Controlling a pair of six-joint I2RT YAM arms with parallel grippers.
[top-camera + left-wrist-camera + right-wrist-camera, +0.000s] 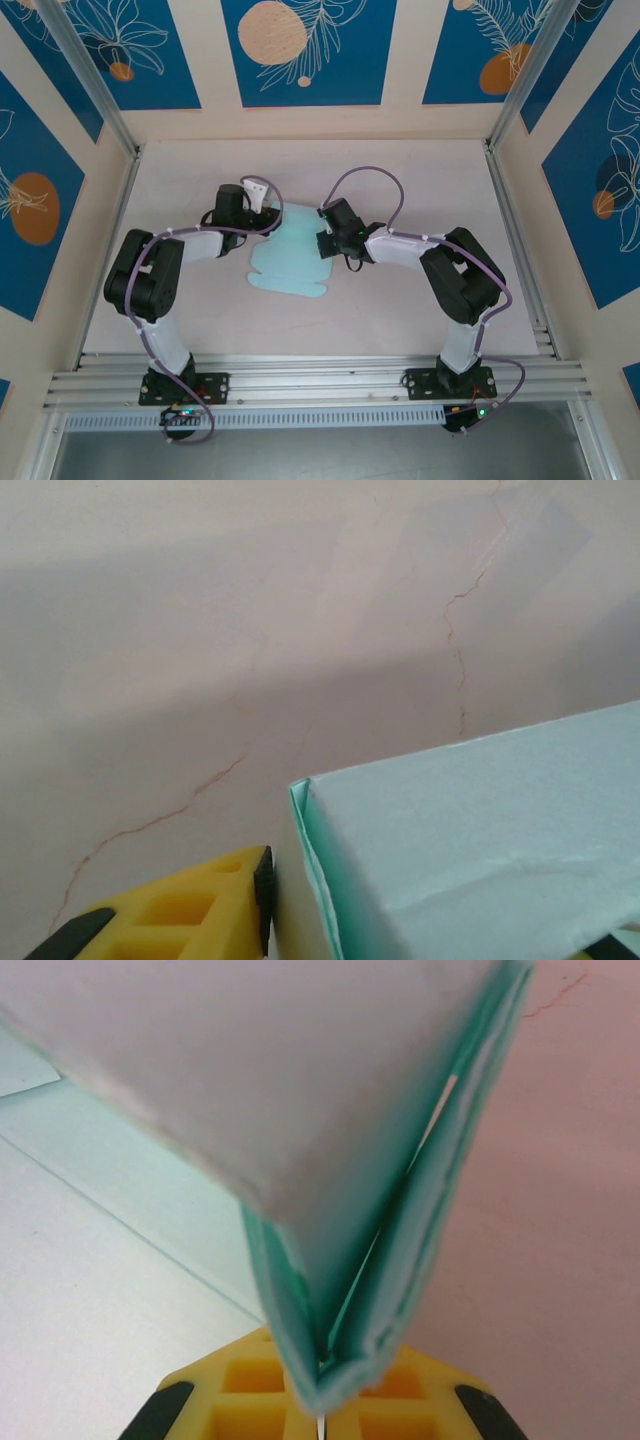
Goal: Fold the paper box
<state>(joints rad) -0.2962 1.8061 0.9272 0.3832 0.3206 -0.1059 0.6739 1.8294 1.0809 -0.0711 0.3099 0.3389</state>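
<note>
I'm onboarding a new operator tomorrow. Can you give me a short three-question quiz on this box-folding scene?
1. True or false: the right hand is shut on a folded part of the paper box.
2. What colour is the paper box? A) red B) pale blue C) black
3. Fill in: seen from above, the paper box lies ___ the left hand and the right hand.
Key: 1 true; 2 B; 3 between.
</note>
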